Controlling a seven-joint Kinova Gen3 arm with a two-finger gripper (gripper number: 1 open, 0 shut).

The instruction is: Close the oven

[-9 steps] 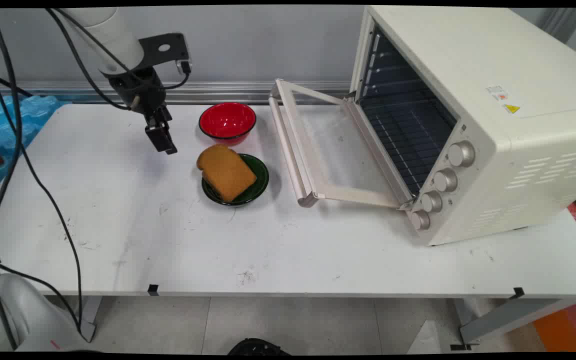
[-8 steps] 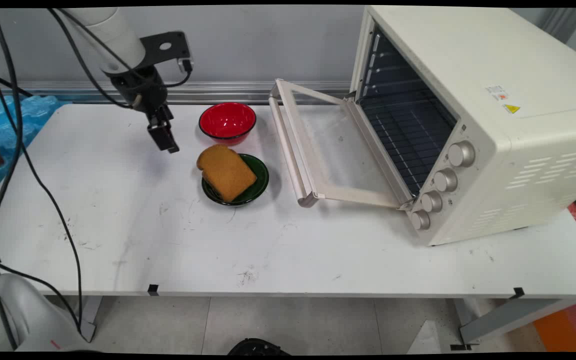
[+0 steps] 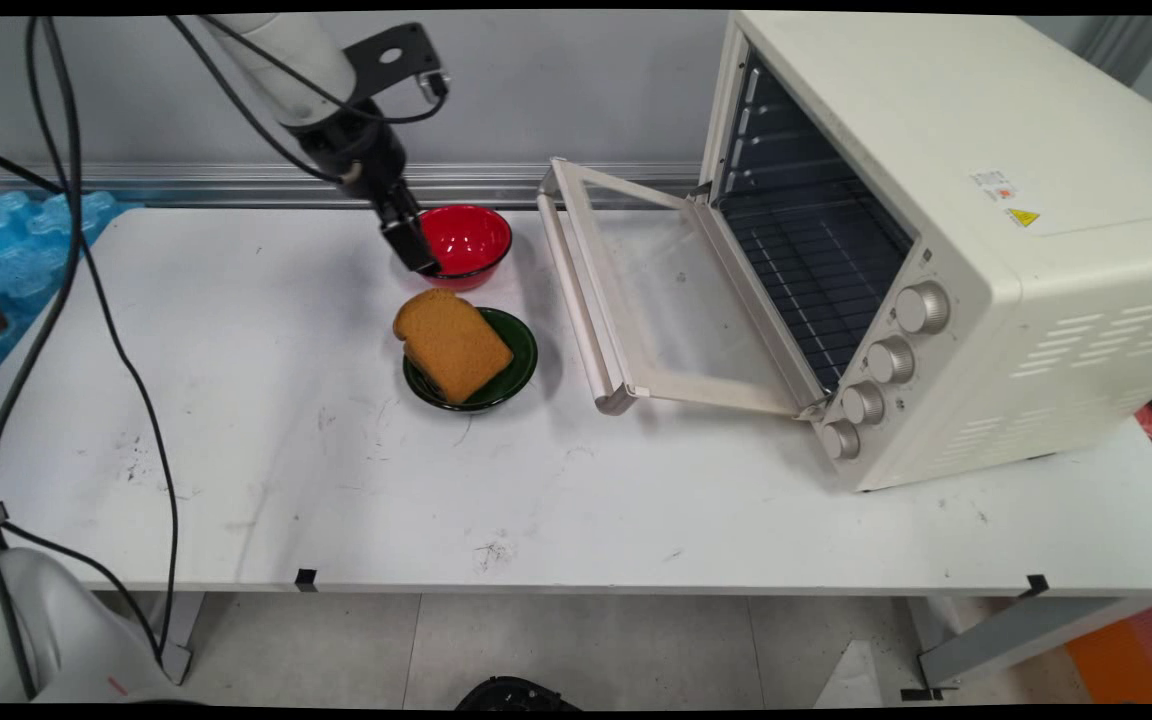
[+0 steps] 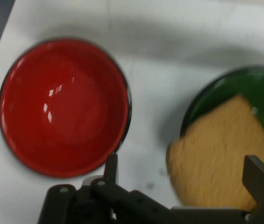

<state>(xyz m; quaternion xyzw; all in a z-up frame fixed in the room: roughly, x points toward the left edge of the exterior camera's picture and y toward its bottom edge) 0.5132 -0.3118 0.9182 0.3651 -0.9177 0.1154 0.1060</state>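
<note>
My gripper point(image 3: 421, 258) hangs open and holds nothing, just in front of the left rim of an empty red bowl point(image 3: 460, 240). In the hand view the gripper point(image 4: 184, 173) looks down between that red bowl point(image 4: 62, 105) on the left and a slice of brown toast point(image 4: 220, 154) on the right. The toast point(image 3: 451, 343) lies on a green dish point(image 3: 521, 352), nearer the table's front than the red bowl. The green dish point(image 4: 248, 86) shows beyond the toast in the hand view.
A cream toaster oven point(image 3: 936, 230) stands at the right, its glass door point(image 3: 656, 290) folded down onto the table toward the bowls, wire rack visible inside. Black cables point(image 3: 136, 380) hang at the left. Blue padding point(image 3: 16, 240) lies beyond the table's left edge.
The gripper has moved right and slightly up, from open table left of the bowls to the red bowl's left rim. Bowls, toast and oven have not moved.
</note>
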